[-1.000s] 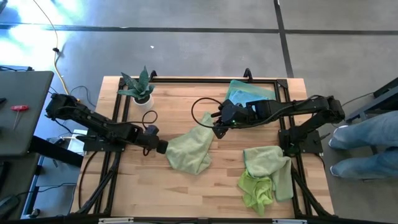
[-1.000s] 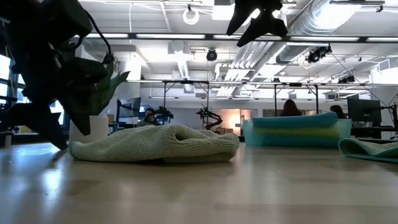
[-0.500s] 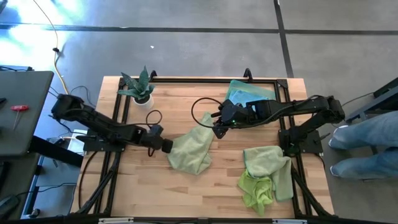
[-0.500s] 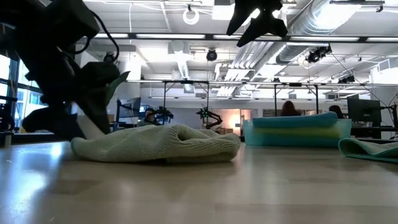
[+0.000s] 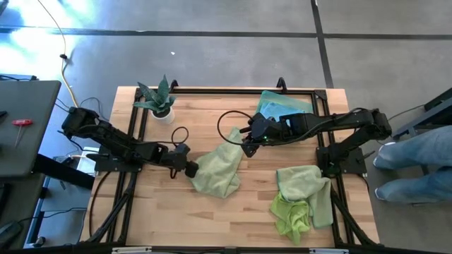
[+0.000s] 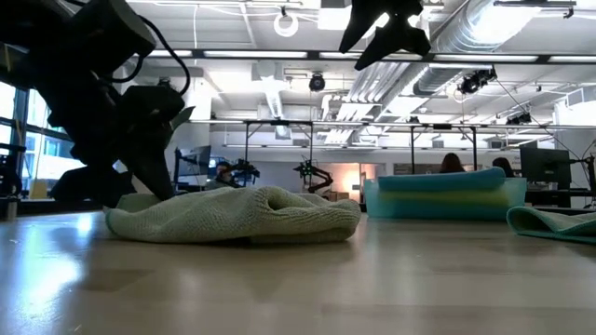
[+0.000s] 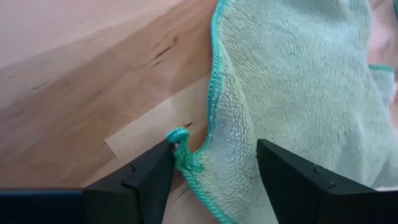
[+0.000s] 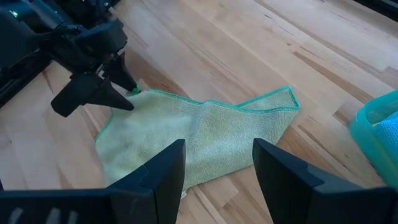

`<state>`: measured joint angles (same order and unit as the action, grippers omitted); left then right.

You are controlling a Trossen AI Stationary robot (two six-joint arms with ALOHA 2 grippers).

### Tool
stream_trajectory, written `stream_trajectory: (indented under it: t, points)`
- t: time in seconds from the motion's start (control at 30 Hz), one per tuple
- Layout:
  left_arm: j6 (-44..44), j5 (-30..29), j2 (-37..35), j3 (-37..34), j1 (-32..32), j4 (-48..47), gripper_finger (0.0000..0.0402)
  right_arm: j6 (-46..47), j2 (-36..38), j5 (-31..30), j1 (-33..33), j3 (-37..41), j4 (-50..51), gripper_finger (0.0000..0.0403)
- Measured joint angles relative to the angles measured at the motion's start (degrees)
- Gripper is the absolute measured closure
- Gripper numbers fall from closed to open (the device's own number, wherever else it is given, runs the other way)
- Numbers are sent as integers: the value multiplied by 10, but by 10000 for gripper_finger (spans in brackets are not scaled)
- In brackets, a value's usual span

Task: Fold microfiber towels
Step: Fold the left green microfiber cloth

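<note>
Left claw (image 7: pixel 211 165) open, astride towel (image 7: pixel 292 93) corner

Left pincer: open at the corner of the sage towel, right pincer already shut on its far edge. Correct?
Not quite. The left pincer is open at the sage towel's corner, but the right pincer hovers open above it, gripping nothing, as the right wrist view shows.

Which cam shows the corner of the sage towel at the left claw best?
Left wrist view: the sage towel corner sits between the open left claw fingers. High view shows it small, low view hides it behind the arm, right wrist sees it farther off.
</note>
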<state>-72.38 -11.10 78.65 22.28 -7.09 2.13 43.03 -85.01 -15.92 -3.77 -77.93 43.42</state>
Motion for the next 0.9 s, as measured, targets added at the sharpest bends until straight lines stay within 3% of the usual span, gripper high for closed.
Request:
stream_trajectory:
  t: [0.3,0.57,0.77,0.9]
  points:
    - [73,-9,13,0,0,3,255,0,0,0,0,0,0,224]
    - [133,-15,4,7,0,8,390,0,0,0,0,0,0,224]
    - [232,33,4,61,0,1,396,0,0,0,0,0,0,224]
    - [320,22,-1,140,0,-89,397,0,0,0,0,0,0,224]
